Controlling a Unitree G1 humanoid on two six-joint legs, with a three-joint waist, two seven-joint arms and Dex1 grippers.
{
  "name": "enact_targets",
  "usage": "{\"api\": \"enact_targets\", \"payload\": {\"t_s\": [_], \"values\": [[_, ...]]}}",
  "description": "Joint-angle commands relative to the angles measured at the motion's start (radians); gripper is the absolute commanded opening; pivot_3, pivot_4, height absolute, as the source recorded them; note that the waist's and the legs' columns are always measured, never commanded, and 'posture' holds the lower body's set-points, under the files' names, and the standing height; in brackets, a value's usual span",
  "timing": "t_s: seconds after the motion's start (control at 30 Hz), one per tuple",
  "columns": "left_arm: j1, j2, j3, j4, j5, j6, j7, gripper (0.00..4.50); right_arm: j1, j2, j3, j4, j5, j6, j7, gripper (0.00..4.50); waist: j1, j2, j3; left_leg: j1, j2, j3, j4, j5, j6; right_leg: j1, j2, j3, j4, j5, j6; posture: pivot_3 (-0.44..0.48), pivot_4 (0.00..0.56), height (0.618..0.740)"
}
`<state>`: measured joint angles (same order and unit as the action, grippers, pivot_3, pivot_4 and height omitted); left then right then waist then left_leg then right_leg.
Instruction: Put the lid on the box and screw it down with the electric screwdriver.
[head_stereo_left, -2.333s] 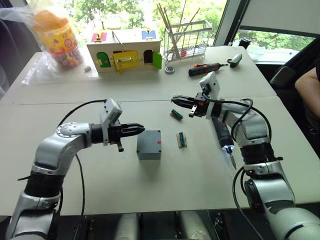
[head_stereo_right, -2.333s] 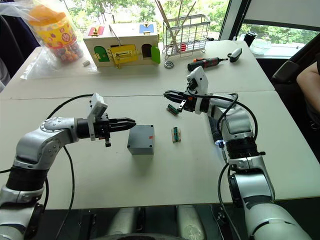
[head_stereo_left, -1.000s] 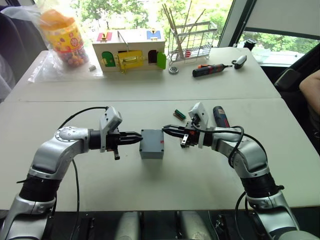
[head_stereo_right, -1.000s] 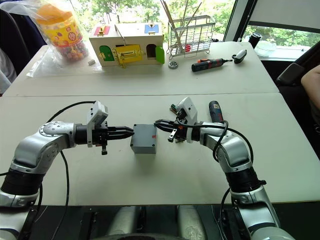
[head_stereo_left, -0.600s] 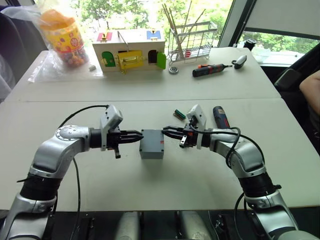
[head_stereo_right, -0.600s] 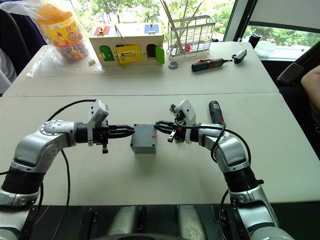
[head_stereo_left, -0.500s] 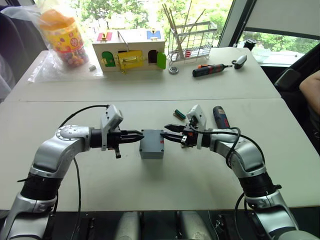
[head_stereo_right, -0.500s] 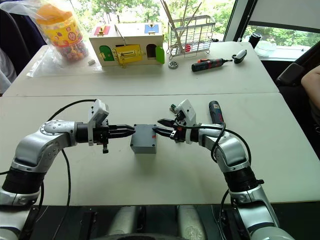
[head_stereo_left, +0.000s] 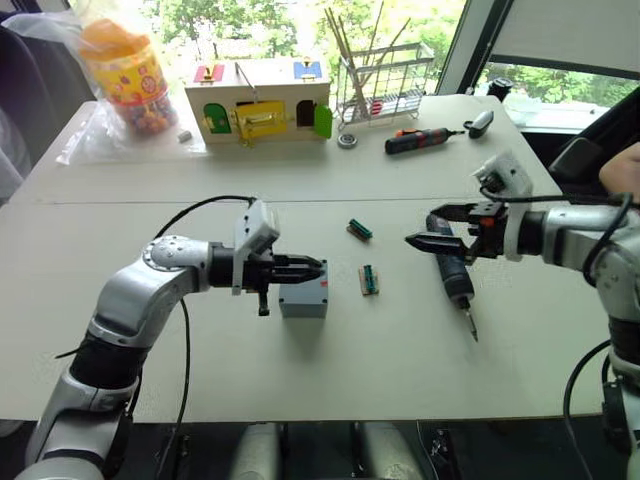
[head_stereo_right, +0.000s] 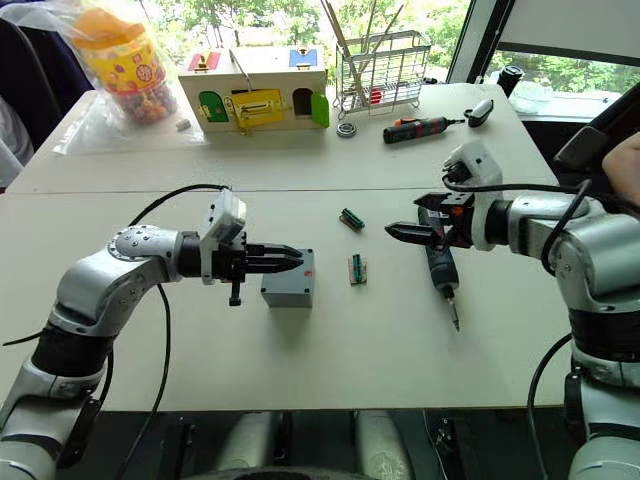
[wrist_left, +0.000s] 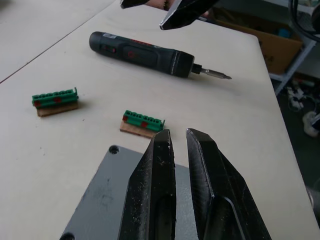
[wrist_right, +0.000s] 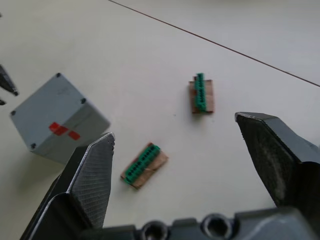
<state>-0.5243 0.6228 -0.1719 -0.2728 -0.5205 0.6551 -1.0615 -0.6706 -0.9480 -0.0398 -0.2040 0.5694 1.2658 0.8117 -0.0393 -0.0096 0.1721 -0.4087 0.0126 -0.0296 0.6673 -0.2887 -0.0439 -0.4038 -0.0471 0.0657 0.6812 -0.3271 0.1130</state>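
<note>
The grey box (head_stereo_left: 303, 301) stands mid-table with the lid (wrist_right: 47, 102) lying flat on top of it; a red mark shows on its side. My left gripper (head_stereo_left: 314, 268) reaches over the lid, shut with only a slit between its fingers (wrist_left: 155, 165) and nothing in them. The electric screwdriver (head_stereo_left: 449, 274) lies on the table to the right, its bit pointing toward the front edge. My right gripper (head_stereo_left: 426, 238) hovers just above the screwdriver's rear end, open wide and empty, well away from the box.
Two green terminal blocks (head_stereo_left: 369, 280) (head_stereo_left: 358, 229) lie between box and screwdriver. At the back stand a wooden toy house (head_stereo_left: 258, 100), a wire rack (head_stereo_left: 385, 75), a black-and-orange screwdriver (head_stereo_left: 425, 140) and a candy jar (head_stereo_left: 125, 75). A person's arm (head_stereo_left: 622, 170) shows at the right edge.
My right gripper has left the box's right side, swung right to above the electric screwdriver, and opened. My left gripper has slid from the box's left side to over the lid.
</note>
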Motion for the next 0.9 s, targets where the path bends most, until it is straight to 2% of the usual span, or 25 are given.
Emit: {"api": "enact_targets", "payload": {"t_s": [0.03,0.23,0.5,0.67,0.8,0.9], "values": [[-0.016,0.001,-0.043,-0.04,0.048,-0.066,-0.019,0.45,-0.063,-0.111,0.108,0.11,-0.019,0.166,0.025,4.34,0.001,0.0,0.0,0.0,0.0,0.0,0.0,0.0,0.0,0.0,0.0,0.0,0.0,0.0,0.0,0.0,0.15,0.736],[-0.006,0.001,-0.095,-0.055,0.115,-0.138,-0.031,0.45,-0.197,-0.125,0.31,0.316,-0.065,0.223,0.074,4.34,-0.003,0.0,0.0,0.0,0.0,0.001,0.0,-0.001,0.001,-0.001,0.0,0.001,-0.001,0.0,0.0,0.0,0.15,0.736],[0.045,-0.039,-0.09,-0.097,0.125,-0.137,0.032,0.45,-0.336,-0.017,0.506,0.56,-0.158,0.163,0.127,4.34,0.003,0.0,0.0,-0.001,0.0,0.001,0.0,-0.001,0.001,-0.001,0.0,0.001,-0.001,0.0,0.0,0.0,0.15,0.736],[0.067,-0.052,-0.084,-0.103,0.131,-0.142,0.067,0.45,-0.364,0.004,0.657,0.572,-0.235,0.093,0.213,4.34,0.002,0.0,0.0,-0.001,0.0,0.001,0.001,-0.001,0.001,-0.001,0.0,0.001,0.0,0.0,0.0,0.0,0.15,0.736],[0.077,-0.054,-0.083,-0.099,0.139,-0.15,0.089,0.45,-0.37,0.018,0.726,0.554,-0.275,0.073,0.267,4.34,0.0,-0.002,-0.001,0.0,0.0,0.0,0.001,-0.001,0.001,-0.001,0.0,0.001,0.0,0.0,0.0,0.0,0.15,0.736],[0.082,-0.051,-0.08,-0.096,0.147,-0.156,0.098,0.45,-0.351,0.008,0.769,0.525,-0.323,0.024,0.294,3.38,0.0,-0.004,-0.002,0.0,0.001,0.0,0.001,-0.001,0.001,-0.001,0.0,0.0,0.0,0.0,0.0,0.0,0.15,0.736]]}}
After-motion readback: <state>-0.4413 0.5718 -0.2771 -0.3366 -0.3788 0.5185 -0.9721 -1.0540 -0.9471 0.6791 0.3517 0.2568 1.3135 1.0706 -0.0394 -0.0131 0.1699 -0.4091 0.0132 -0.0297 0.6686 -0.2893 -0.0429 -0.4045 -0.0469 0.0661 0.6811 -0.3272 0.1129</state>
